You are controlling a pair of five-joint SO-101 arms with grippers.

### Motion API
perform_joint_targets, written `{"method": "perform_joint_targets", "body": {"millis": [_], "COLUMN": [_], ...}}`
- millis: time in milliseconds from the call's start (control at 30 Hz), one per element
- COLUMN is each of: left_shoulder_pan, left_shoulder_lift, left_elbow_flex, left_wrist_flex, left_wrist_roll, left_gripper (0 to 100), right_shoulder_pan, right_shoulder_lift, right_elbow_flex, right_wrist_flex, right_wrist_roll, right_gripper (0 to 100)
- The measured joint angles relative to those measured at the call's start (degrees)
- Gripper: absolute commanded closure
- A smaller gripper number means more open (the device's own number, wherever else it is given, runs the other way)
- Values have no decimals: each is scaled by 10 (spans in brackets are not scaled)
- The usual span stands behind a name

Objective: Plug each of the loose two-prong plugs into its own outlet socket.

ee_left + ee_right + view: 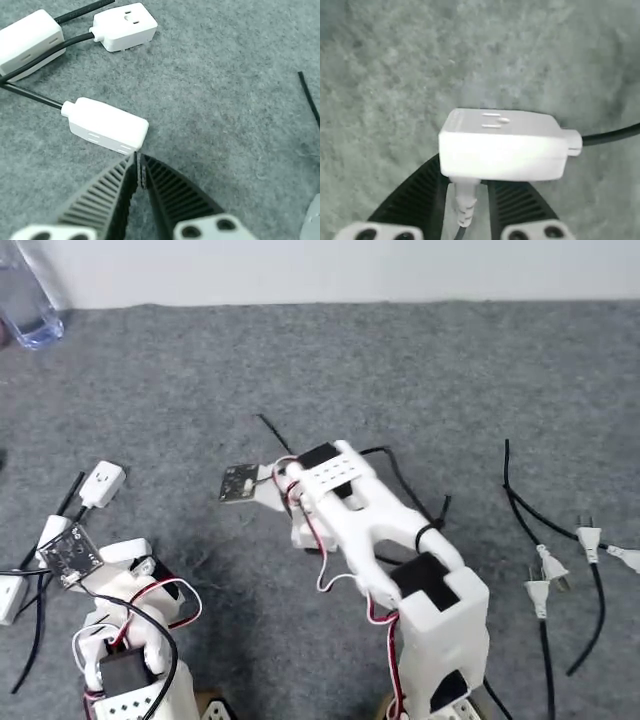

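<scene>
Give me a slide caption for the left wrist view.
Shut left gripper near a white outlet socket, two more sockets beyond.

White outlet socket [107, 125], black cord [30, 95]; grey mat [225, 75]; black ribbed fingers [170, 185]; white plug [462, 200].

Carpeted throughout in coarse grey felt [450, 370], bounded along the far edge by a plain white wall [350, 270], with a clear bottle [28, 302] at the far left corner.

The outlet socket [502, 152] and plug [464, 200] are smooth, slightly glossy plastic; the carpet [395, 75] is rough, matt cloth.
</scene>
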Motion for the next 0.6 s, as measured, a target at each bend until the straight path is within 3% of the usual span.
{"method": "perform_joint_targets", "body": {"millis": [300,600], "left_shoulder_pan": [0,0], "left_shoulder_lift": [0,0], "left_elbow_flex": [0,0], "left_wrist_flex": [0,0], "left_wrist_roll": [0,0], "left_gripper": [987,987], "right_shoulder_pan": [88,153], "right_shoulder_lift": [-151,-174], "right_elbow_flex": [1,1], "right_wrist_flex": [17,-152], "right_wrist_roll": [-11,-197], "right_gripper": [991,991]}}
